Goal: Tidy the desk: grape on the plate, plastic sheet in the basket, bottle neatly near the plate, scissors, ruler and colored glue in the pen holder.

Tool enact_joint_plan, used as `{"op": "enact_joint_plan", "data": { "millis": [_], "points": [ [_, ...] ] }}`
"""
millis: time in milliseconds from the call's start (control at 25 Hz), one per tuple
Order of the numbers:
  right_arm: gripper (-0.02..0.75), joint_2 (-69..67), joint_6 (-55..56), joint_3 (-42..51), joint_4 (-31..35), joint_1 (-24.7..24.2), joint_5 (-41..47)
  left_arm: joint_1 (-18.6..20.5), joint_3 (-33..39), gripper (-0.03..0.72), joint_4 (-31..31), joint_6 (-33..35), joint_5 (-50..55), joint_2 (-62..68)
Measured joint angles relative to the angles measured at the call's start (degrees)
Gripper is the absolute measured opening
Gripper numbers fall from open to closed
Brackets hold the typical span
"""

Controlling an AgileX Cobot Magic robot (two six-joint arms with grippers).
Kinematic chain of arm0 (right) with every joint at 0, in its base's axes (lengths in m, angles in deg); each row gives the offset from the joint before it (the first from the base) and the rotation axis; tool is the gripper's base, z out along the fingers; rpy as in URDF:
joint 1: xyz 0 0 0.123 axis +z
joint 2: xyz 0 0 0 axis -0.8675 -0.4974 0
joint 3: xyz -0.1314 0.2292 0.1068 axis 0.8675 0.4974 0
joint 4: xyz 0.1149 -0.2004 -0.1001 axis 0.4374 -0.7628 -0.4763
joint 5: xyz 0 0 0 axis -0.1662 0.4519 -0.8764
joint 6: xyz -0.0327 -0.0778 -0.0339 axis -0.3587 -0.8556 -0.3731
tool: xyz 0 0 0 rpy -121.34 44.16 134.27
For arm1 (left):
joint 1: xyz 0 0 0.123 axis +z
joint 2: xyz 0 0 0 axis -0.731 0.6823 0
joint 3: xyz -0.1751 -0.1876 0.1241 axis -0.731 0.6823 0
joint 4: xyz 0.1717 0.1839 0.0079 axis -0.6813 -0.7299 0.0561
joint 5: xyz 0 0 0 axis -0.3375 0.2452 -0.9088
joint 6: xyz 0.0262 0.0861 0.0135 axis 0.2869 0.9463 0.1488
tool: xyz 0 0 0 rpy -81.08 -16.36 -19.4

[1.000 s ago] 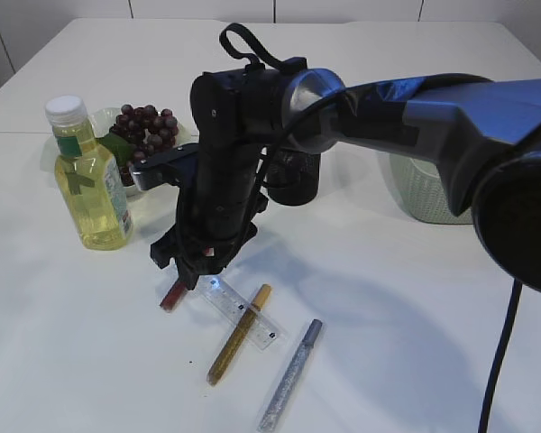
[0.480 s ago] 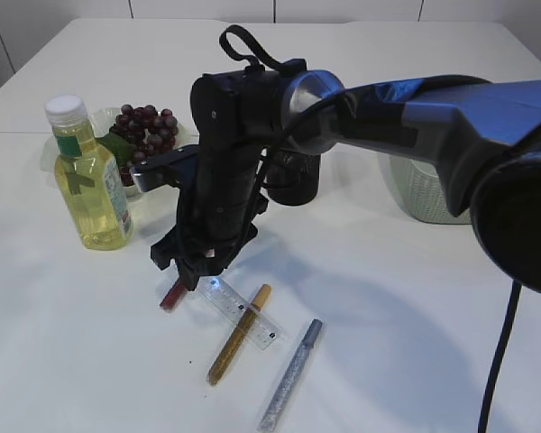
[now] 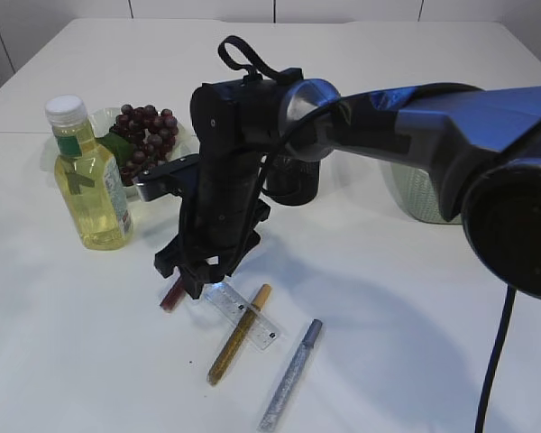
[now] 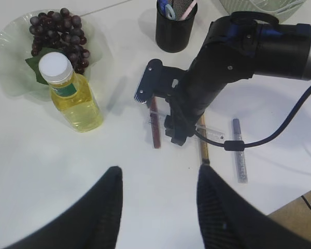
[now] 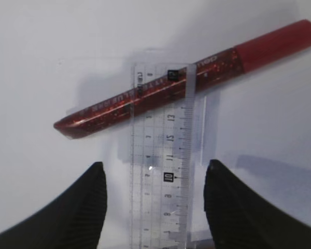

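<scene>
My right gripper point(image 5: 154, 176) hangs open just above the table, one finger on each side of the clear ruler point(image 5: 163, 155). The ruler's far end lies across a red colored glue pen point(image 5: 186, 78). In the exterior view that right gripper point(image 3: 191, 281) is over the red glue point(image 3: 172, 295), with the ruler point(image 3: 248, 317), gold glue point(image 3: 239, 336) and silver glue point(image 3: 290, 374) beside it. The grape bunch point(image 3: 146, 131) lies on the plate point(image 4: 10, 57), with the bottle point(image 3: 88, 180) upright in front. My left gripper point(image 4: 158, 176) is high up, open and empty. The plastic sheet is out of view.
The black pen holder point(image 4: 175, 28) stands behind the right arm with blue and pink handles sticking out; I cannot tell if they are the scissors. A pale green basket point(image 3: 424, 194) sits at the right, partly behind the arm. A cable point(image 3: 496, 361) hangs at right.
The right gripper has sunk slightly, closer over the ruler. Its jaws kept the same width. Objects on the table have not moved.
</scene>
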Motion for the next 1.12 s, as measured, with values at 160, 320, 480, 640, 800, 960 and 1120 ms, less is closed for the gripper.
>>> {"op": "enact_joint_plan", "data": {
  "millis": [160,320,480,640,800,960,1120],
  "points": [
    [0.473,0.0,0.0,0.0,-0.8,0.0,0.0,0.0,0.0,0.349,0.1,0.0,0.0,0.0],
    [0.473,-0.3,0.2,0.0,-1.0,0.0,0.0,0.0,0.0,0.349,0.1,0.0,0.0,0.0],
    [0.473,-0.8,0.4,0.0,-1.2,0.0,0.1,0.0,0.0,0.349,0.1,0.0,0.0,0.0],
    [0.473,-1.1,0.4,0.0,-1.2,0.0,0.3,0.0,0.0,0.349,0.1,0.0,0.0,0.0],
    [0.473,-1.8,0.6,0.0,-1.2,0.0,0.4,0.0,0.0,0.349,0.1,0.0,0.0,0.0],
    [0.473,-2.0,0.7,0.0,-1.2,0.0,0.6,0.0,0.0,0.349,0.1,0.0,0.0,0.0],
    [0.473,-2.0,0.7,0.0,-1.3,0.0,1.2,0.0,0.0,0.349,0.1,0.0,0.0,0.0]
  ]
}}
